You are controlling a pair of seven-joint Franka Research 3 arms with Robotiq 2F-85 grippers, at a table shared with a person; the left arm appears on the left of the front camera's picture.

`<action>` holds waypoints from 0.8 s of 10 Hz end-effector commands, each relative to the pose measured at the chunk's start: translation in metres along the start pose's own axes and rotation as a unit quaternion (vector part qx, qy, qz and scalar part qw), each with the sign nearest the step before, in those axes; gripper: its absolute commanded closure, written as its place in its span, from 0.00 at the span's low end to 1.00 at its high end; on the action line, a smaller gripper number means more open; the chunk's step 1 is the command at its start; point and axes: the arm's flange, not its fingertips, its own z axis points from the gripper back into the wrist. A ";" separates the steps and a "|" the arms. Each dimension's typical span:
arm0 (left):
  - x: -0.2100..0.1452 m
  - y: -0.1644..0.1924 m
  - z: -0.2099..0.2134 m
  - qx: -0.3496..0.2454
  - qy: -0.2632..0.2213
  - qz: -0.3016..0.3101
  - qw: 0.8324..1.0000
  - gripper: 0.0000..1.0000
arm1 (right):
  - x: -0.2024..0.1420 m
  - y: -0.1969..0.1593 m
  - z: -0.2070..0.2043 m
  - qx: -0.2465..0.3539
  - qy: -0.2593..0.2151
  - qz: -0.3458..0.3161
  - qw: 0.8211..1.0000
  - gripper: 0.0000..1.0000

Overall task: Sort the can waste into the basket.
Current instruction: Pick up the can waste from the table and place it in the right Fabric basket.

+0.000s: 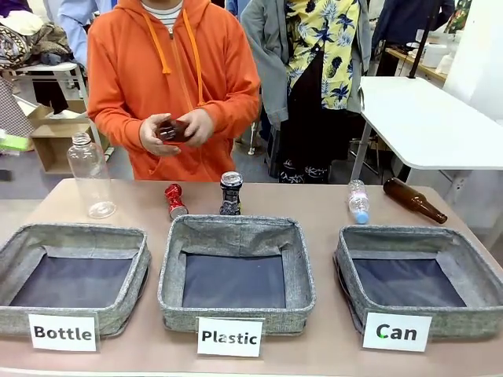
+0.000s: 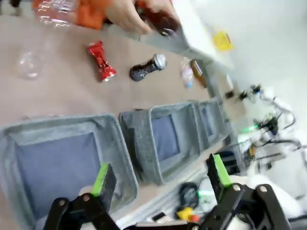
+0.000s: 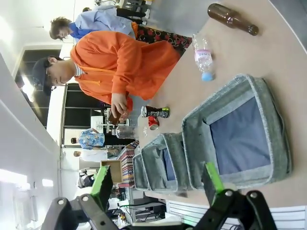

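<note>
A red can and dark can stood far on the bench; the Can basket sat near right; both arms' jaws were released.

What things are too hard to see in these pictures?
- Front view: dark thing in the person's hands, mostly covered by fingers; cannot tell what.
- Front view: print on the dark can, too small to read.
- Front view: right side of the Can basket, cut off by the picture edge.
- Left wrist view: clear bottle, blurred, top cut off by the edge.
</note>
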 end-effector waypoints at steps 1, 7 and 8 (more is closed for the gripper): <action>0.003 0.012 -0.042 0.044 -0.008 -0.031 0.999 0.00 | 0.003 0.001 0.000 0.012 -0.005 0.009 1.000 0.00; -0.080 0.164 0.220 -0.080 -0.356 0.217 0.906 0.00 | 0.003 0.001 0.000 0.012 -0.005 0.009 1.000 0.00; -0.108 0.183 0.238 -0.092 -0.402 0.257 0.874 0.00 | 0.003 0.001 0.000 0.012 -0.005 0.009 1.000 0.00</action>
